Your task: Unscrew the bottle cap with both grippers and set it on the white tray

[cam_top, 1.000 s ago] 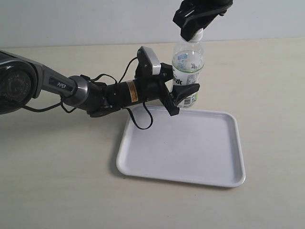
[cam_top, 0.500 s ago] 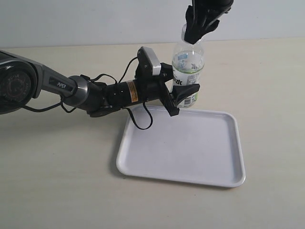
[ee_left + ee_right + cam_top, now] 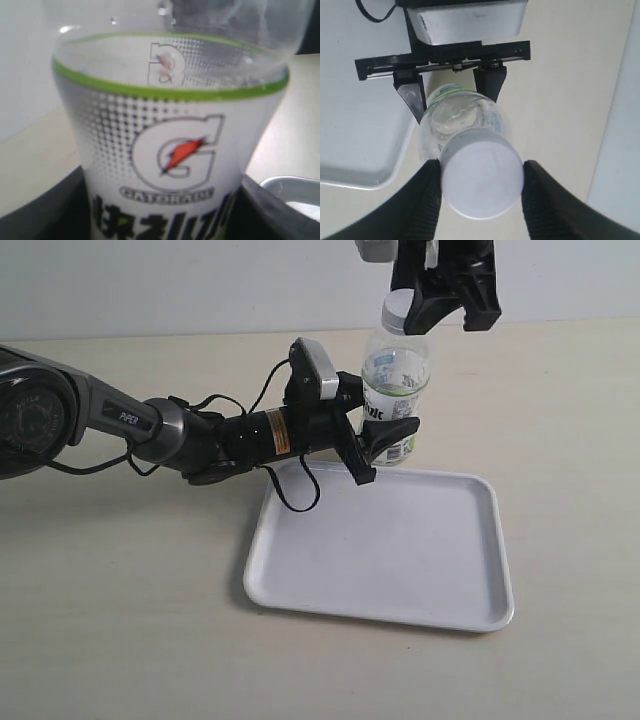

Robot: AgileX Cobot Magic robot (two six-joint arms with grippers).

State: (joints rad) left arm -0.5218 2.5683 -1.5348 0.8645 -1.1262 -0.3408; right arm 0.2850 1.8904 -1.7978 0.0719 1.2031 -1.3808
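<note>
The cap (image 3: 396, 308) sits on the neck of the bottle (image 3: 395, 370), not yet off, so the unscrewing looks unfinished. The right claw (image 3: 481, 165) comes down from above with one finger on each side of the cap, and in its own camera both fingers meet the cap's edge. I take that as a grip for twisting, though I can't tell from here whether the thread has loosened at all. The bottle is held upright above the table (image 3: 120, 620), just behind the far edge of the tray (image 3: 400, 550). The left claw (image 3: 454, 102) reaches in from the side and clamps the bottle around its label, low on the body. That hold makes sense, since it should stop the bottle from spinning or tipping while the cap turns. The tray lies right beside the bottle, so the cap would have only a short way to travel once it comes free.
</note>
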